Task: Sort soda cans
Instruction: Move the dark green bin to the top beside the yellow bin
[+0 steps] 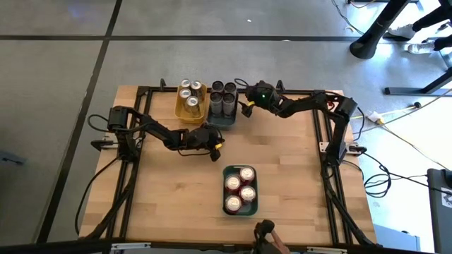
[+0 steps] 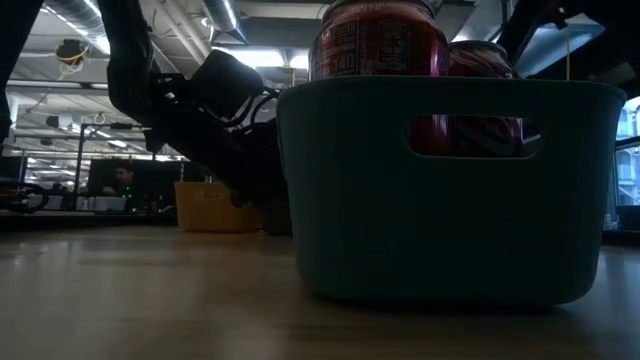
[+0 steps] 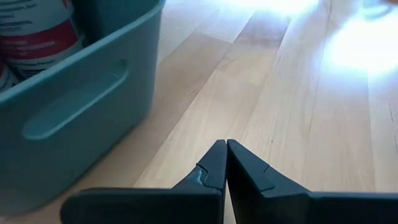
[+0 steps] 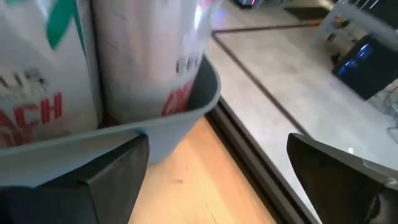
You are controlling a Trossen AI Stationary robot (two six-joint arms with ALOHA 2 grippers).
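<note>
Across the wooden table (image 1: 176, 190), small cylindrical soda cans sat grouped by colour: gold in the yellow tray (image 1: 191, 113), dark grey (image 1: 223, 97) and red (image 1: 239, 189) in teal trays, apparently sorted. Left gripper (image 1: 214, 143) was clenched empty; right gripper (image 1: 245, 106), released, hovered beside the grey cans.

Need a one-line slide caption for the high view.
All cans binned; left claw shut mid-table, right claw open beside the far trays.

Overhead and table-level views share the teal tray (image 1: 241, 206).
</note>
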